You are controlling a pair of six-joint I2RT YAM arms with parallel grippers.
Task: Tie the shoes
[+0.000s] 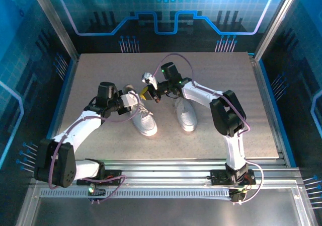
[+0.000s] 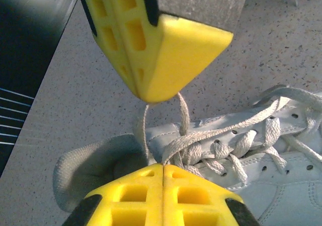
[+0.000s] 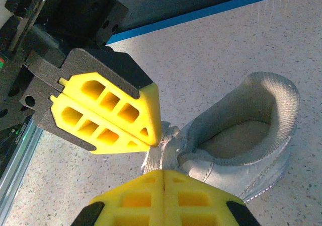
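near the middle of the speckled grey-beige tabletop [image 1: 100,75] the two shoes lie side by side, toes toward the arm bases. the left sneaker [image 1: 146,121] is a white low-top lace-up shoe with a greyish padded opening, its long axis slanting from heel at far left to toe at near right. the right sneaker [image 1: 186,116], its white twin, lies straighter and just beside it. both tools meet over the left sneaker's heel end. the left gripper [image 2: 163,168], with yellow honeycomb-moulded fingers, is pinched tight on the flat white woven lace [image 2: 145,128], which runs out from between its tips. the right gripper [image 3: 163,175], with the same yellow fingers, is likewise clamped, and the left wrist view shows two strands of that lace rising into its tip. the tips sit almost nose to nose just above the top eyelets, the crossed lacing stretching away toward the toe. with so little lace between them, the next pull probably has to go sideways, across the shoe's long axis, each arm drawing back to its own side. whether a knot has formed under the fingers i cannot tell.
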